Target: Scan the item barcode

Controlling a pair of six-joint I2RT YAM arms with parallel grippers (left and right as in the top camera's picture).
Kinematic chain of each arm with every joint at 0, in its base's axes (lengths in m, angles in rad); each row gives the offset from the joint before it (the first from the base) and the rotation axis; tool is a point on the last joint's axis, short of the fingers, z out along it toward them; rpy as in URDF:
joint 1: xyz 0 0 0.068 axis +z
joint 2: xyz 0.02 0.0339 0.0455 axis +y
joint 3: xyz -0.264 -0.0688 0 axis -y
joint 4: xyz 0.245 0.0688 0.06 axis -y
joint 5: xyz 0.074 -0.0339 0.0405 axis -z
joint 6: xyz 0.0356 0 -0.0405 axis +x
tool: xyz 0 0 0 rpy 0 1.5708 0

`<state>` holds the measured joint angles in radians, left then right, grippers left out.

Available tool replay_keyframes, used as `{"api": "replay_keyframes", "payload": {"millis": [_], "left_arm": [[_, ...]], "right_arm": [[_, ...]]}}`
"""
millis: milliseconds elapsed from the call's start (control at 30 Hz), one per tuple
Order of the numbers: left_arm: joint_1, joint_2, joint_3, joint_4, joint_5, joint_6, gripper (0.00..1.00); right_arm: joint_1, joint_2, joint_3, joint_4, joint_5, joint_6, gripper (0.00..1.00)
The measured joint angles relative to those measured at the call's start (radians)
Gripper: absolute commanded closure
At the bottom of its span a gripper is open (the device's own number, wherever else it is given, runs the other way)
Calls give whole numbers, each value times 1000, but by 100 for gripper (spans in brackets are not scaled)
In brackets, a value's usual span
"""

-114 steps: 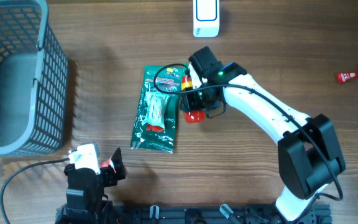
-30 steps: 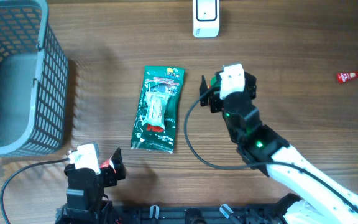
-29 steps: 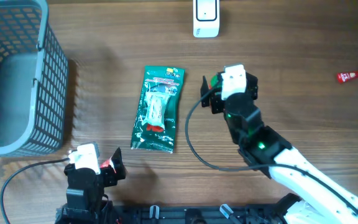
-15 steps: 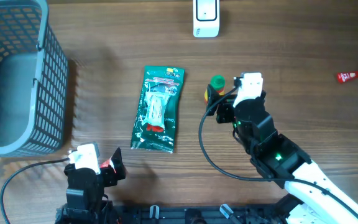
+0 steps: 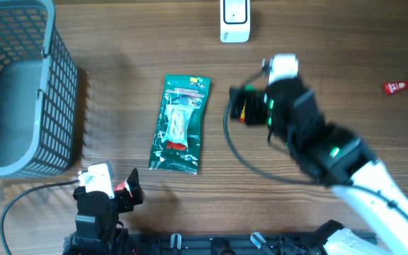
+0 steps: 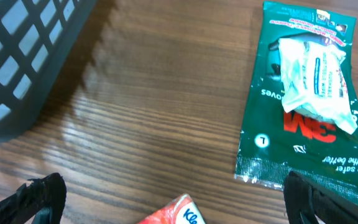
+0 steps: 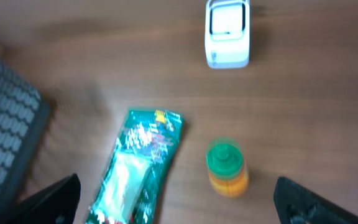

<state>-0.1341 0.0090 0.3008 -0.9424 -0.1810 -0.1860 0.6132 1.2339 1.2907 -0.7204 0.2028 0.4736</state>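
Observation:
A small orange bottle with a green cap (image 7: 227, 167) stands upright on the wooden table, right of a flat green packet (image 5: 180, 124) (image 6: 309, 93) (image 7: 137, 168). The white scanner (image 5: 234, 21) (image 7: 227, 34) sits at the far edge. My right gripper (image 7: 185, 208) hangs open high above the table, with nothing between its fingers. In the overhead view my blurred right arm (image 5: 317, 138) covers most of the bottle (image 5: 241, 111). At the near left, my left gripper (image 6: 179, 208) is open and low over a red packet (image 6: 176, 213).
A grey mesh basket (image 5: 20, 85) (image 6: 17, 56) fills the left side. A red sachet (image 5: 406, 83) lies at the right edge. A black cable loops from the right arm across the table near the bottle.
The right arm, beside the standing bottle a second ago, has risen and swung back to the right, open. The bottle stays upright and the left arm has not moved.

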Motion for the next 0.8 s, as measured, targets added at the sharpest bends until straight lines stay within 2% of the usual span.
{"api": "replay_keyframes", "payload": {"millis": [67,100,200,267,400,567,733,800], "left_arm": [[0,0,0,-2,0,0,0],[0,0,0,-1,1,0,0],[0,0,0,-1,0,0,0],[0,0,0,-1,0,0,0],[0,0,0,-1,0,0,0],[0,0,0,-1,0,0,0],[0,0,0,-1,0,0,0],[0,0,0,-1,0,0,0]], "right_arm": [[-23,84,163,-156,-17,-18,0],[-48,180,307,-299,-38,-43,2],[-87,362,462,-426,-74,-92,4],[-103,473,513,-451,-92,-113,4],[-125,641,523,-465,-137,-135,8],[-127,736,523,-495,-164,-151,10],[-127,753,523,-507,-173,-183,30],[-127,753,523,-518,-175,-193,33]]}}
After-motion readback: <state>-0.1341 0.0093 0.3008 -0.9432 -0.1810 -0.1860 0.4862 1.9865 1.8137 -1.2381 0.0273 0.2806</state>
